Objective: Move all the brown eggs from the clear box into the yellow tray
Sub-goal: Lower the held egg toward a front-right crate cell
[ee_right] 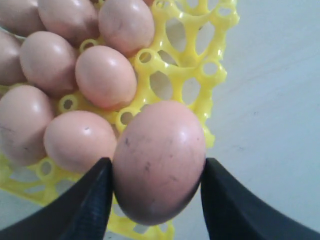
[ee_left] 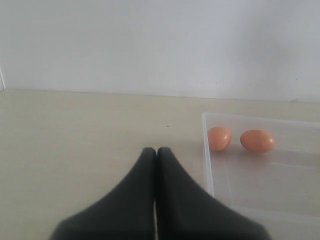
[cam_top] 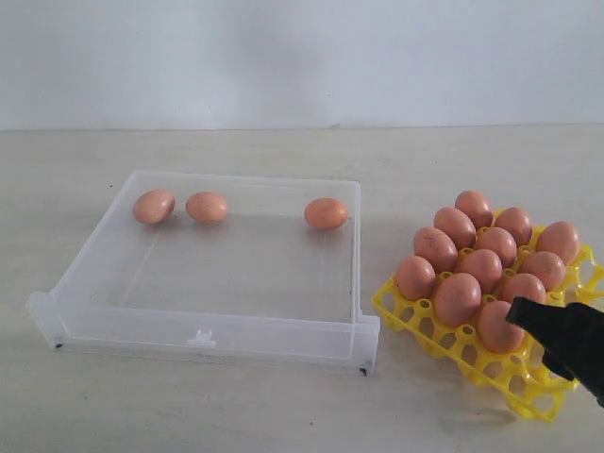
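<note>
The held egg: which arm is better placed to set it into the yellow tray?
Right. The right gripper grips that egg over the yellow tray; the left gripper is shut, outside the clear box.

Tabletop [cam_top: 283,406]: one, flat, pale cream-beige, matte finish with faint streaks like a light wood grain. It spans the scene from the near edge to the far side and from left to right, and a few tiny dark specks show on its surface. Wall [cam_top: 302,57]: one, plain off-white, upright behind the tabletop. It meets the tabletop along a straight horizontal line at the far side, with soft grey shading across it.
</note>
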{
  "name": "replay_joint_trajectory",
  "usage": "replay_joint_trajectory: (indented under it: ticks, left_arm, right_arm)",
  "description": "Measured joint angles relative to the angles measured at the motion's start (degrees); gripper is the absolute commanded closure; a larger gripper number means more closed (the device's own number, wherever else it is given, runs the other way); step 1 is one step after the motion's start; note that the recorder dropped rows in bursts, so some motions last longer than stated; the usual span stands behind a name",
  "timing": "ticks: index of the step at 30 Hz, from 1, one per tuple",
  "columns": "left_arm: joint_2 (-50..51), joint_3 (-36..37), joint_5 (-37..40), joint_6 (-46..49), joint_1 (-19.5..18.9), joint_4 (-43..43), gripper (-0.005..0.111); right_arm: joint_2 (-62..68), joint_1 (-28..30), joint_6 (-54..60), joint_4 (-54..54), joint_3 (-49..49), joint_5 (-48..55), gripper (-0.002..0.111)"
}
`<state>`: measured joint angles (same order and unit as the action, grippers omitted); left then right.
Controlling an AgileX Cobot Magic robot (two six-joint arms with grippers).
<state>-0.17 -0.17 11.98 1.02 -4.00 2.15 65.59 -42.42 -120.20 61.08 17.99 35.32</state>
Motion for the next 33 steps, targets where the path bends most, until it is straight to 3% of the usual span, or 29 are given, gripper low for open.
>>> replay_joint_trajectory:
  ticks: [13,21,25,33]
  left_arm:
    - [0.0,0.0,0.0,0.0,0.0,0.0,0.111]
    - [0.0,0.0,0.0,0.0,0.0,0.0,0.111]
    - [0.0,0.0,0.0,0.0,0.0,0.0,0.111]
    - [0.0,0.0,0.0,0.0,0.0,0.0,0.111]
  right_arm:
    - [-5.4,0.0,-0.2,-4.0,0.7,-6.4,0.109]
    - [-5.4,0.0,7.8,20.6,0.7,-6.0,0.109]
    - [-5.3,0.0,12.3,25.7,0.2,-6.9,0.109]
    - [-4.3,0.0,2.0,36.3,-7.4,-2.6,0.109]
